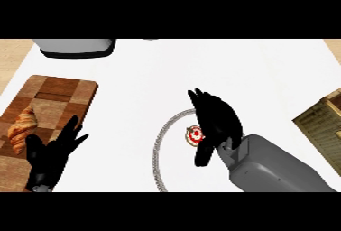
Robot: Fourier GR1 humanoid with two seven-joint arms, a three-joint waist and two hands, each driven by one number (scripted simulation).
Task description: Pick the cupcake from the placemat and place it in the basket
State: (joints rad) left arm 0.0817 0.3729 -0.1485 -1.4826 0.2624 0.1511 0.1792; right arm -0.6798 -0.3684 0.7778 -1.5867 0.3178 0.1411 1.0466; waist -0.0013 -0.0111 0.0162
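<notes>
The cupcake (194, 135), small with red and white topping, sits on a round white placemat (160, 140) with a grey rim, right of the counter's middle. My right hand (218, 121) hovers over it from the right, fingers straight and open, thumb (204, 155) pointing down below the cupcake; the hand covers part of the cupcake and placemat. The basket (323, 128), woven and tan, shows at the right edge, partly cut off. My left hand (53, 153) rests open at the lower left, fingers up.
A checkered wooden cutting board (57, 97) lies at the left with a croissant (23, 131) on it. A grey appliance (75, 47) stands at the back left. The counter top (200, 67) is white.
</notes>
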